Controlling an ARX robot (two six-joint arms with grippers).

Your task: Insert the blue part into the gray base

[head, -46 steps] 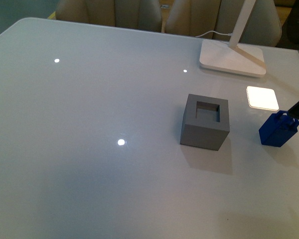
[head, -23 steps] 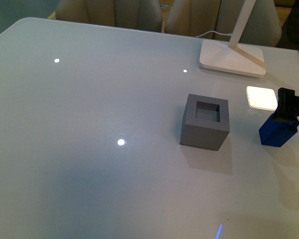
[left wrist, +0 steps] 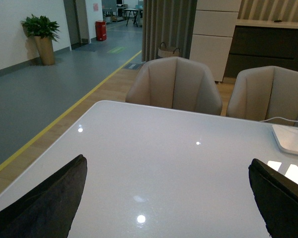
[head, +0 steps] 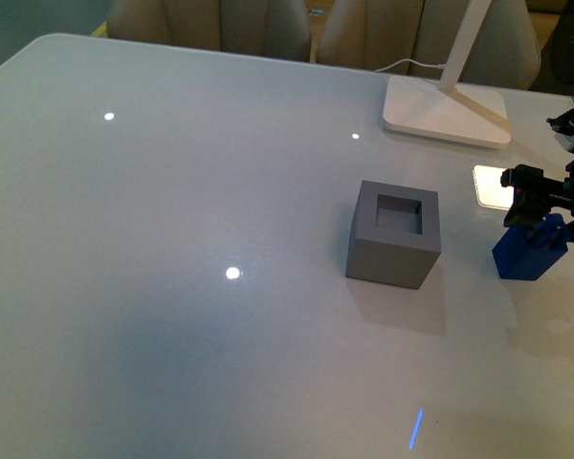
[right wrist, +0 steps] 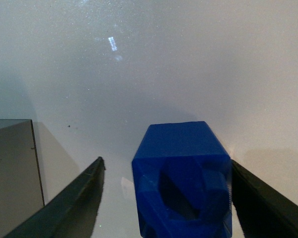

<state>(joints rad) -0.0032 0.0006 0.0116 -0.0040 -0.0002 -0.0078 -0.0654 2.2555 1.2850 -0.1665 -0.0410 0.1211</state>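
The base point(head: 392, 234) sits on the table point(head: 172, 191) with its square hole facing up and empty. The part point(head: 528, 252) stands on the table to the right of the base, near it but apart, with its looped top up. The right gripper point(right wrist: 166, 166) is low over the part, its jaws open and straddling it without holding it. The finger point(right wrist: 260, 198) farther from the base is close against the part's side; whether it touches I cannot tell. The one nearer the base stands off, with bare table in the gap. The left gripper point(left wrist: 167, 163) is spread wide over the table and holds nothing. A lamp foot point(head: 447, 112) lies behind the base.
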